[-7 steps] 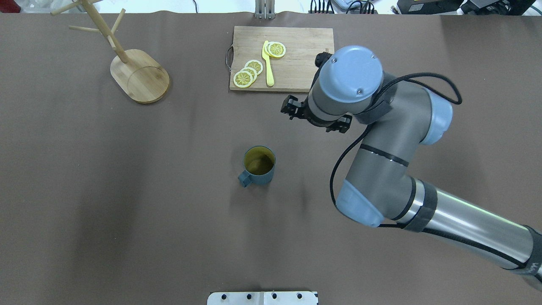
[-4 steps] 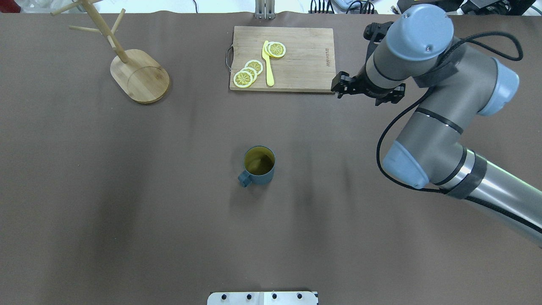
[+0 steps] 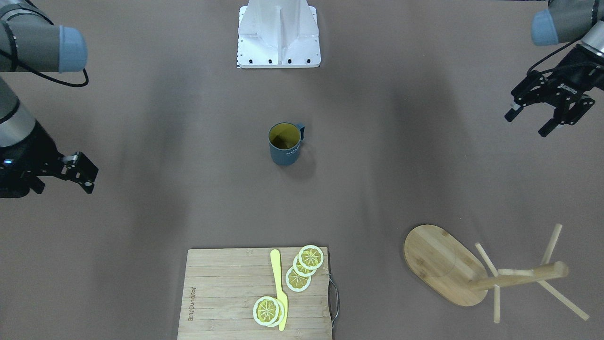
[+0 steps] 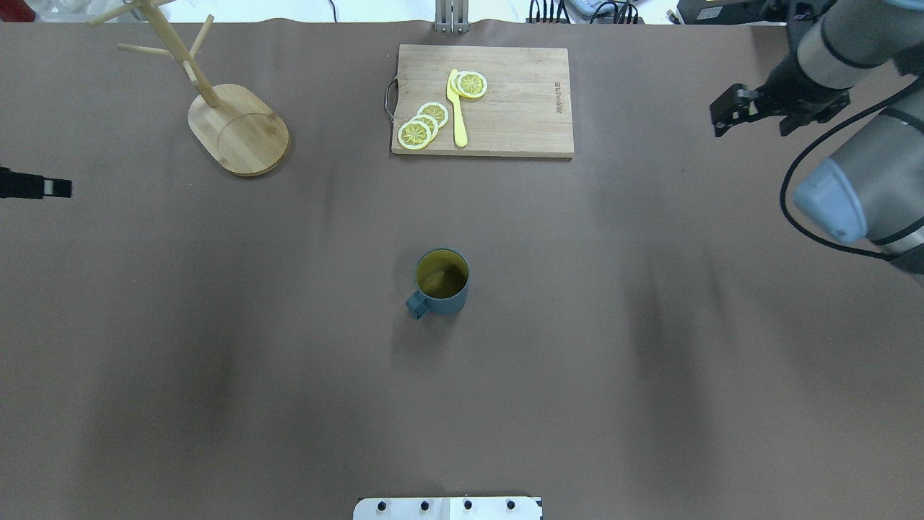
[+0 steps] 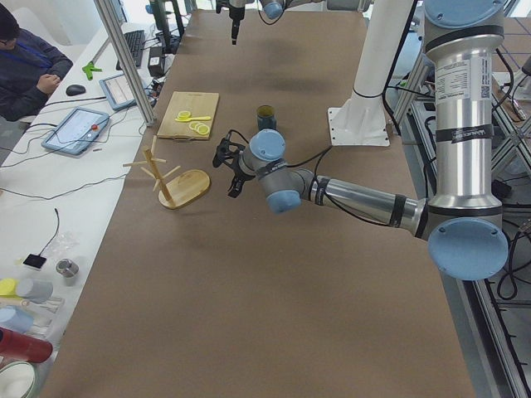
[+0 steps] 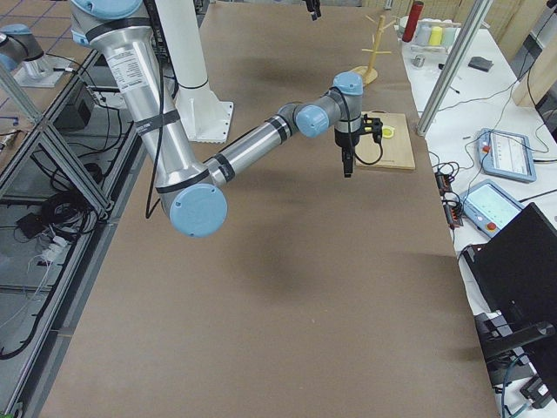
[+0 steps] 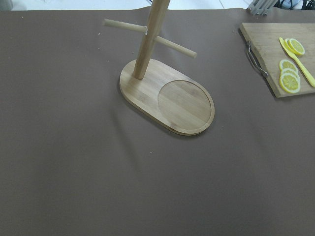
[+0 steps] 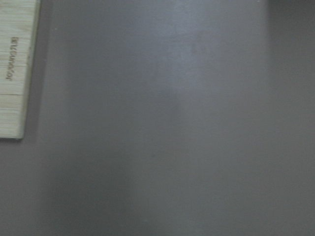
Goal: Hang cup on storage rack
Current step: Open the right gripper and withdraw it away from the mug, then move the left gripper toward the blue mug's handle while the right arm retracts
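The cup (image 4: 441,280) stands upright at the middle of the worktop (image 4: 216,325), yellow inside showing, handle turned toward the robot's left. Neither arm touches it. The storage rack (image 4: 238,130) stands at the far left corner, well apart from the cup and bare of any mug. The left end effector (image 3: 531,123) hangs at the left edge, fingers spread apart and holding nothing, and the right end effector (image 4: 752,119) likewise, fingers apart, at the far right, beyond the cutting board (image 4: 505,115).
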`<state>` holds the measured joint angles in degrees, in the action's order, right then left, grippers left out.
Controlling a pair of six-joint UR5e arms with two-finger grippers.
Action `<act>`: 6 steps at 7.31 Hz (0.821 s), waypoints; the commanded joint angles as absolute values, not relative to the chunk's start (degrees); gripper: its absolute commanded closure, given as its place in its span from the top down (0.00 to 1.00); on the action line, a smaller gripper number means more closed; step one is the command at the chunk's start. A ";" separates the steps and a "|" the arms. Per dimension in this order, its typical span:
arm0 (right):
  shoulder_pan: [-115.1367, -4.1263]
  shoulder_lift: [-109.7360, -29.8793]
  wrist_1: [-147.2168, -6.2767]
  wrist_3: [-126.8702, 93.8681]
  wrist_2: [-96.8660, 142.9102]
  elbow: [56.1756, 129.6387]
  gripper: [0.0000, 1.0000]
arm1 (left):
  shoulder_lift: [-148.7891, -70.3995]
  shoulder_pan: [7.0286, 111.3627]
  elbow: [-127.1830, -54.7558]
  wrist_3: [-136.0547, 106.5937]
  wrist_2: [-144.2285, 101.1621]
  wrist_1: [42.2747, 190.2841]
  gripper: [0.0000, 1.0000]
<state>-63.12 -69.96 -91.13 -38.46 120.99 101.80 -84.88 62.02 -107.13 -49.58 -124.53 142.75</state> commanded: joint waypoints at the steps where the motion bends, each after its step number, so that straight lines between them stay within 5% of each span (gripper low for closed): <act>1: -73.08 -74.78 -91.14 -21.26 127.23 99.07 1.00 | -87.62 47.01 -107.93 -56.32 -108.45 142.65 0.99; 6: -88.76 -86.56 -91.05 4.11 130.26 93.69 1.00 | -93.06 22.46 -108.81 -56.25 -84.61 140.81 0.98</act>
